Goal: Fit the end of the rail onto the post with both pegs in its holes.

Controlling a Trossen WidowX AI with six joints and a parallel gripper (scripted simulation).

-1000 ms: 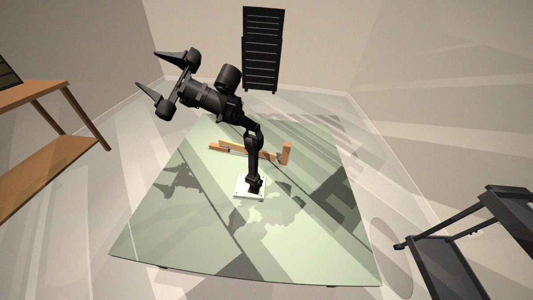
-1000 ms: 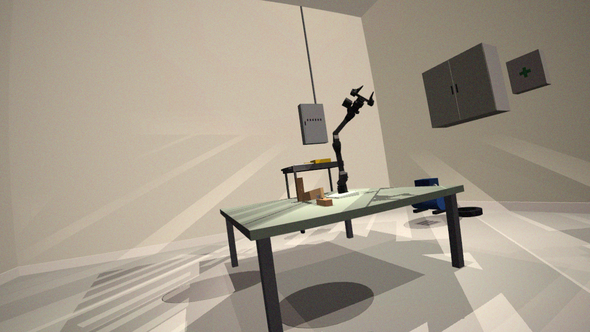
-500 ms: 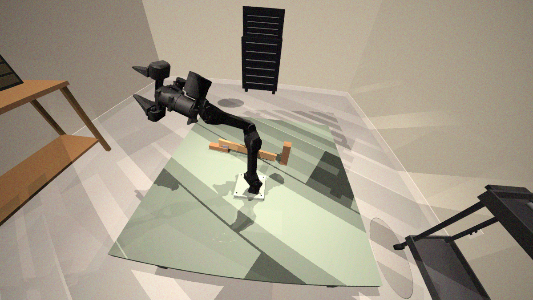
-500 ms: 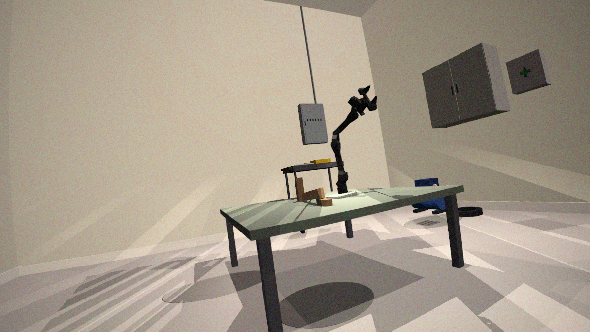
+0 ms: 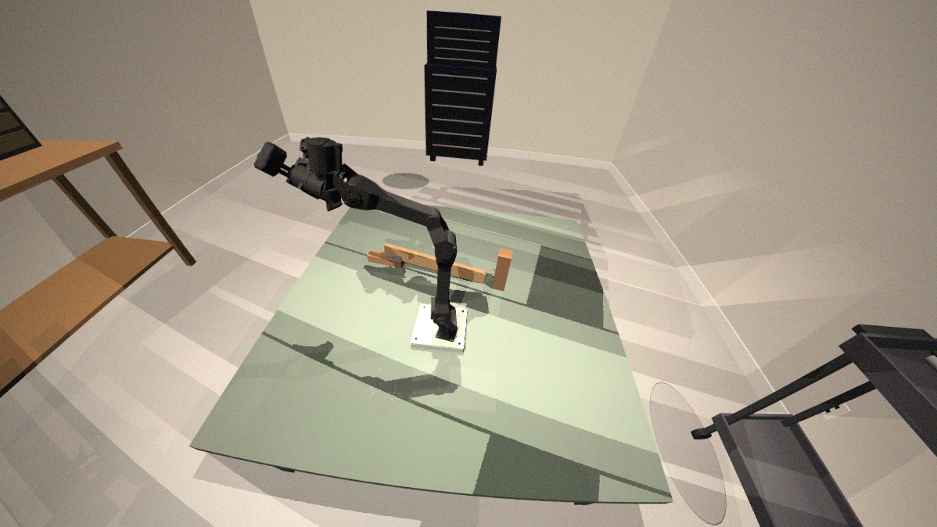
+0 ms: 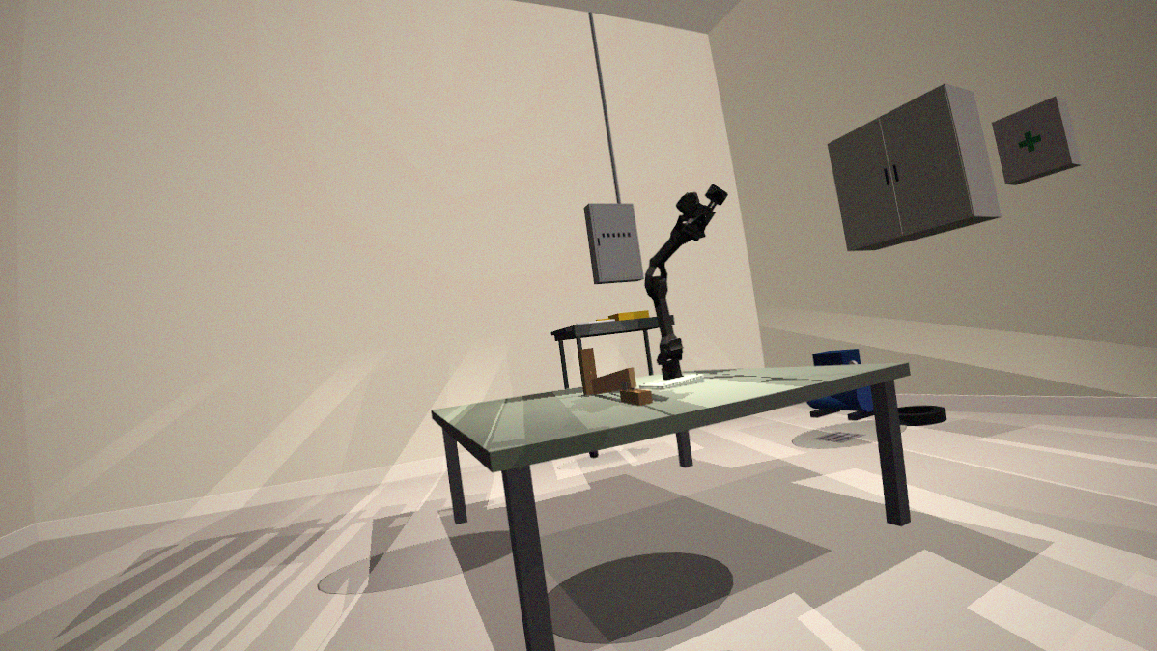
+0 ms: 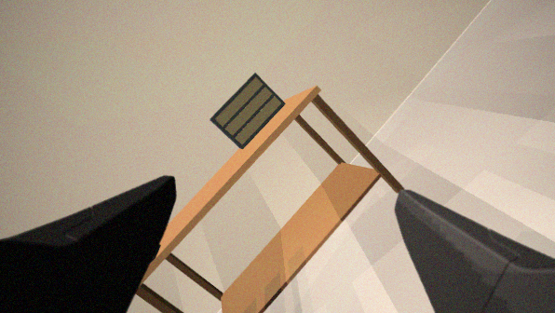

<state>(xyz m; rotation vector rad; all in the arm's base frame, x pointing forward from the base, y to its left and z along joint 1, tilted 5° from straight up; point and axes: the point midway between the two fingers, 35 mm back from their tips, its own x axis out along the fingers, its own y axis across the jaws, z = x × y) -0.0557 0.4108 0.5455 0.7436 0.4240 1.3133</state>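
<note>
The long wooden rail slopes down from the low footboard block, with its near end low at the table. The bracket on the block is too small to make out clearly. The short post stands upright beyond the rail's near end, with a small gap between them. The pegs are too small to tell apart there. My gripper is open and empty in the wrist view, pointing away from the rail. It is high above the table and well away from the rail and post. The arm hides part of the rail in the top view.
The arm's white base plate sits on the green table, beside the rail. A wooden side table stands off to the left. A dark cabinet stands beyond the table and a dark cart off to the right.
</note>
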